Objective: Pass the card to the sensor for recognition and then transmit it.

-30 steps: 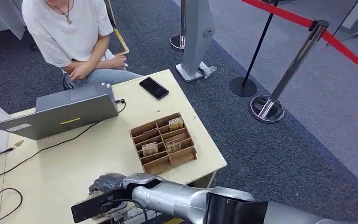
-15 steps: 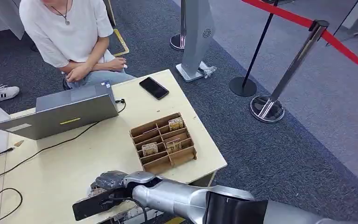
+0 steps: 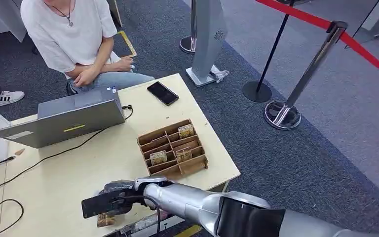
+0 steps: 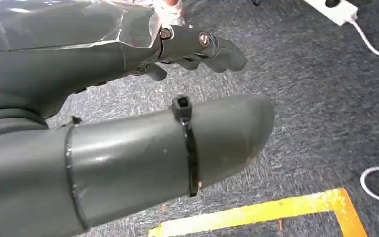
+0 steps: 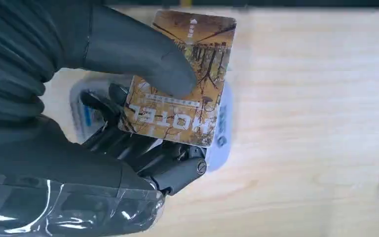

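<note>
Card lettered "HOTEL", pinched in right hand over pale sensor; left hand empty, fingers apart.

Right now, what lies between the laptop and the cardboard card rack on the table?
Bare tabletop crossed by one black cable, seen in the head view between the laptop and the card rack.

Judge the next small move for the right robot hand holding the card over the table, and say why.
Probably lower the card flat onto the sensor and pause there. The right robot hand pinches the HOTEL card under its thumb, and the pale rounded reader on the table lies directly beneath it, partly covered. Whether card and reader already touch cannot be told.
</note>
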